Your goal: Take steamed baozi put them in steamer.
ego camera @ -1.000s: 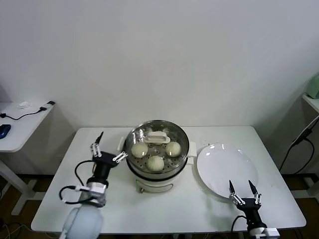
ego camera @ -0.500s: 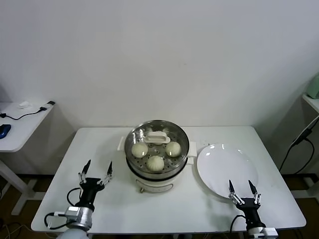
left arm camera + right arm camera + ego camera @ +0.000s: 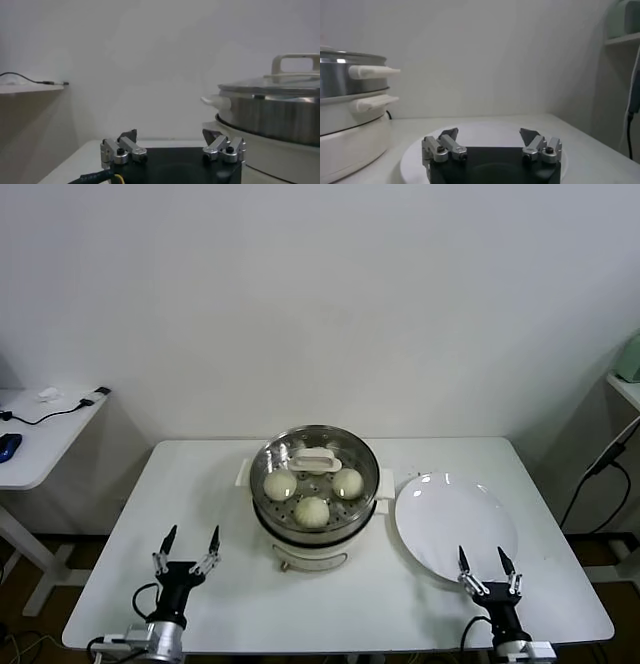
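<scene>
Both arms low at table's near edge, left gripper and right gripper open

A bare white plate lies on the white table; a glass lid is nearby.

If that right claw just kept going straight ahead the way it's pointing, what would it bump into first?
Most likely the white plate: the open right gripper sits at its near rim, pointing across it. If it passes above, only the wall lies beyond.

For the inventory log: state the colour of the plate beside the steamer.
Plain white, no pattern. The plate shows best in the head view.
</scene>
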`<state>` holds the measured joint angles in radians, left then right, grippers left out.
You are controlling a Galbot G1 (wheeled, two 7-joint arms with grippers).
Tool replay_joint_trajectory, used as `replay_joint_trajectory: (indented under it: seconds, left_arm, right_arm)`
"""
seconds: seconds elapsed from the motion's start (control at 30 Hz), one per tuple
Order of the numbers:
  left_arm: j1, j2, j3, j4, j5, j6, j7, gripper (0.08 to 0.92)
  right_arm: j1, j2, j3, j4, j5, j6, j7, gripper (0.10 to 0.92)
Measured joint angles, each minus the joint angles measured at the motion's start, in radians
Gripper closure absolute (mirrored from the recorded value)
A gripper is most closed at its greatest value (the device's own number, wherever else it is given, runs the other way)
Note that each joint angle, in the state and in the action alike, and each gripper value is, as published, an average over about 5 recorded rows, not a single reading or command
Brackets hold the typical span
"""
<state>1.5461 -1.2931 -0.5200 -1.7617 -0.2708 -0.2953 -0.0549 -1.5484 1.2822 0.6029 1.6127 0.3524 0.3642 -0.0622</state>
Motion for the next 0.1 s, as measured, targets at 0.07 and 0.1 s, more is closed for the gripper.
replay_joint_trajectory:
  seconds: [0.07,0.1]
  left_arm:
    - [0.002,-0.001,0.0,0.002,-0.003,-0.005,0.0,0.177]
    - [0.002,-0.002,0.0,0.002,-0.004,-0.006,0.0,0.177]
  right_arm:
    - [0.001,0.0,0.0,0.0,0.0,0.0,0.001,0.203]
    - [0.001,0.0,0.0,-0.001,0.0,0.0,0.001,0.203]
